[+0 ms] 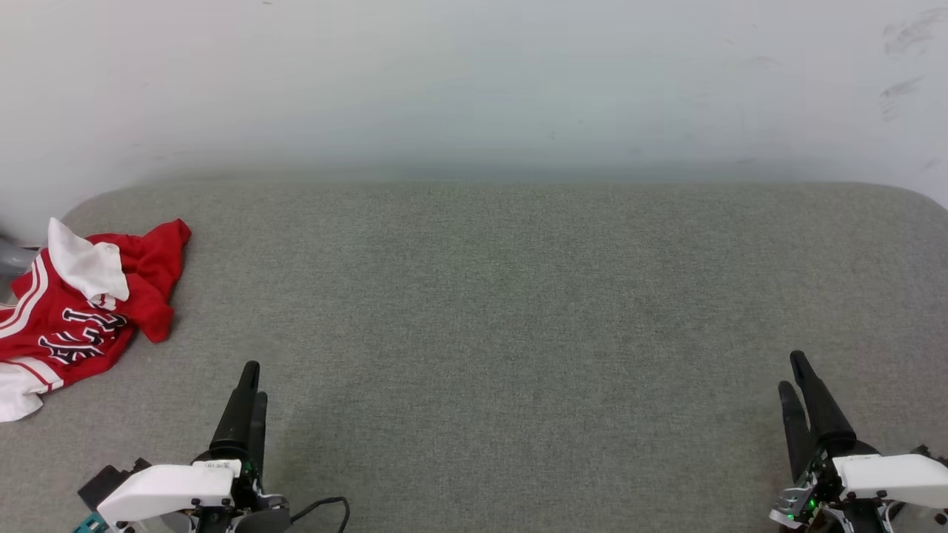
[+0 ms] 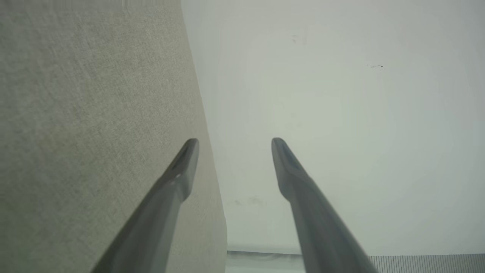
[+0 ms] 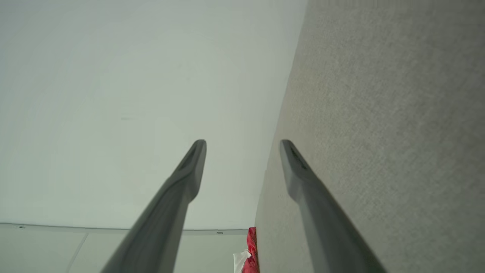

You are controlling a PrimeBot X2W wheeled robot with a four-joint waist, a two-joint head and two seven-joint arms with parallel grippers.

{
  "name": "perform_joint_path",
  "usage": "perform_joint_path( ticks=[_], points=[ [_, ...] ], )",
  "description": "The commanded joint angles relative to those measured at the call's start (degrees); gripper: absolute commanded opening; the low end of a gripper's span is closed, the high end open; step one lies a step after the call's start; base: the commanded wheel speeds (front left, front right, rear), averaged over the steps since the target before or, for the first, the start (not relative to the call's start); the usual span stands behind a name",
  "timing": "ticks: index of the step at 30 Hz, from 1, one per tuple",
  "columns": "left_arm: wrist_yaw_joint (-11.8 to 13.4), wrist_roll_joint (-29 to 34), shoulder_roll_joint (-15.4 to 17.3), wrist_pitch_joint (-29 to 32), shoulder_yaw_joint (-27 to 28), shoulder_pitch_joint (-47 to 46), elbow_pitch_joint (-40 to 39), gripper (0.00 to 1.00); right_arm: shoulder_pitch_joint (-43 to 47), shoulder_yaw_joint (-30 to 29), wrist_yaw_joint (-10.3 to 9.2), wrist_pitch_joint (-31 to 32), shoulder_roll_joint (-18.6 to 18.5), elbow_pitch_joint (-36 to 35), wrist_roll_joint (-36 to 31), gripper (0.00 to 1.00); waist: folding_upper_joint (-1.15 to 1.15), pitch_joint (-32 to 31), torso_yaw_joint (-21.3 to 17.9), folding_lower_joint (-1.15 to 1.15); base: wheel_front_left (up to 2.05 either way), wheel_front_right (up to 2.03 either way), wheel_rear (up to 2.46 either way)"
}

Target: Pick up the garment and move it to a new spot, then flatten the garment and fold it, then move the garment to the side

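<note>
At the near edge, by the near left corner of the grey fabric worktop (image 1: 503, 296), the left gripper (image 1: 255, 381) is seen, its dark fingers pointing toward the far edge. In the left wrist view the left gripper (image 2: 235, 142) is shown with its two fingers spread well apart and nothing between them; released, then, with bare fabric to one side and pale wall to the other. Over by the near right corner the right gripper (image 1: 790, 370) is found, likewise pointed toward the far edge. In the right wrist view the right gripper (image 3: 242, 142) is caught with its fingers parted and nothing gripped.

Further along the left edge, toward the far left corner, the garment (image 1: 81, 318) is spotted; it is left crumpled on the worktop, well apart from both grippers. Red cloth is bunched at its far end; a white sleeve is folded over the top. Black, white-outlined lettering is shown tilted across the red; white stripes are seen along its left side, where it is cut by the picture's margin. A sliver of the garment (image 3: 251, 246), red with a scrap of white, is picked up in the right wrist view.

Beyond the far edge, a pale wall (image 1: 474, 89) is seen, with faint scuffs at its upper right.
</note>
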Motion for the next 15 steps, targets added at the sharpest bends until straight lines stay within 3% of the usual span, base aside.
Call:
perform_joint_path(
  ticks=[1,15],
  points=[
    [0.2,2.0,0.1,-0.6,0.5,-1.1,-1.5,1.00,-1.1,-0.3,0.01,-0.5,0.0,-1.6,-2.0,1.00,0.00,0.0,0.0,0.00,0.00,0.00,0.00],
    [5.1,21.6,0.1,-4.1,-1.7,-0.6,-6.8,1.00,-0.4,1.9,0.01,-4.1,0.0,-8.6,-23.2,1.00,0.00,0.2,0.0,0.00,0.00,0.00,0.00]
  ],
)
